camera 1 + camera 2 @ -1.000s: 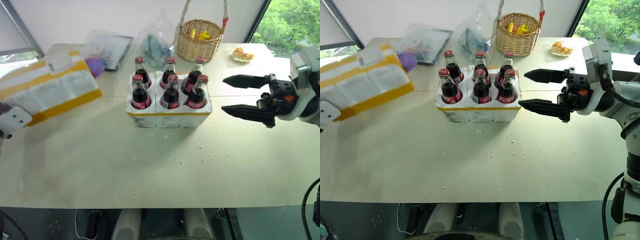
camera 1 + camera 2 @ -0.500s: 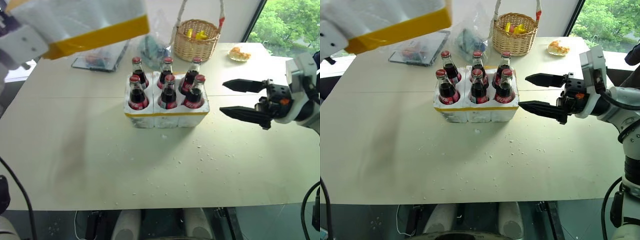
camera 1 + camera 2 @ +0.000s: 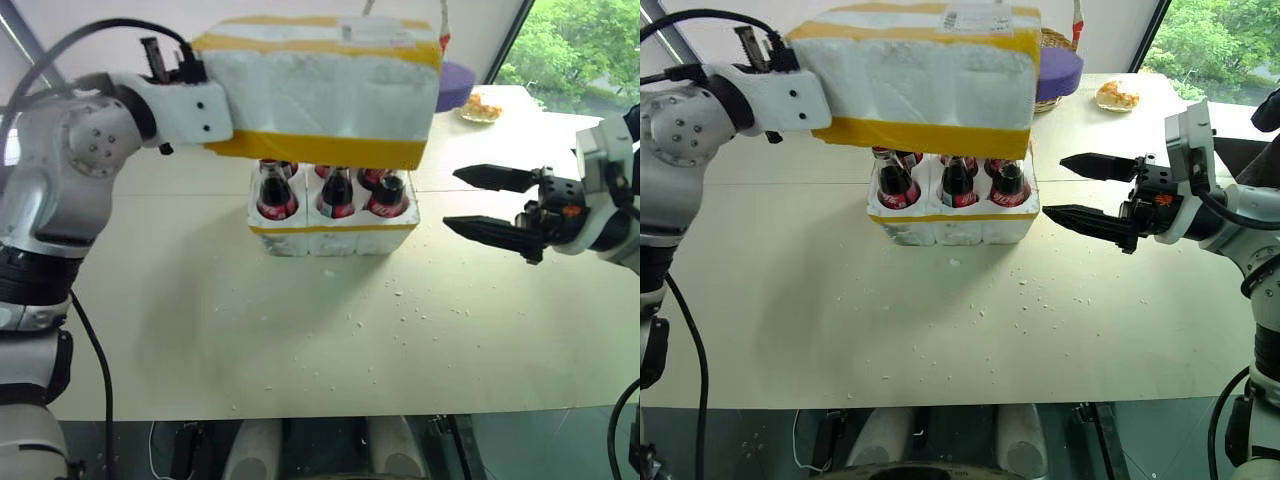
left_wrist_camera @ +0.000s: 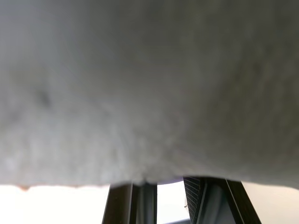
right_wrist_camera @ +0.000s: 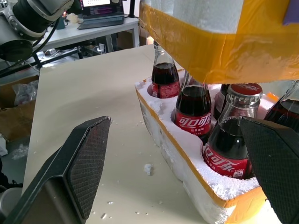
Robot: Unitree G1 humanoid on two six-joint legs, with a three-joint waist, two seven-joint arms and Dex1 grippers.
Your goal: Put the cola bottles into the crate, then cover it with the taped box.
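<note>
The taped box [image 3: 330, 90], white styrofoam with yellow bands and a purple piece [image 3: 455, 78] at its far side, hangs level just above the crate [image 3: 335, 238]. My left gripper [image 3: 215, 105] is shut on the box's left end, its fingers hidden by the foam. Several cola bottles [image 3: 337, 195] stand in the crate's holes, their caps covered by the box. In the right wrist view the box [image 5: 224, 42] hovers at the bottle necks [image 5: 192, 112]. My right gripper [image 3: 452, 200] stands open to the right of the crate, pointing at it, holding nothing.
A wicker basket [image 3: 1060, 40] peeks out behind the box at the back. A pastry [image 3: 482, 107] lies at the table's far right. White foam crumbs [image 3: 400, 295] dot the table in front of the crate. The table's front edge is near.
My left arm has swung the taped box up and rightwards from the table's left side to a spot above the crate. The right gripper has stayed put, open.
</note>
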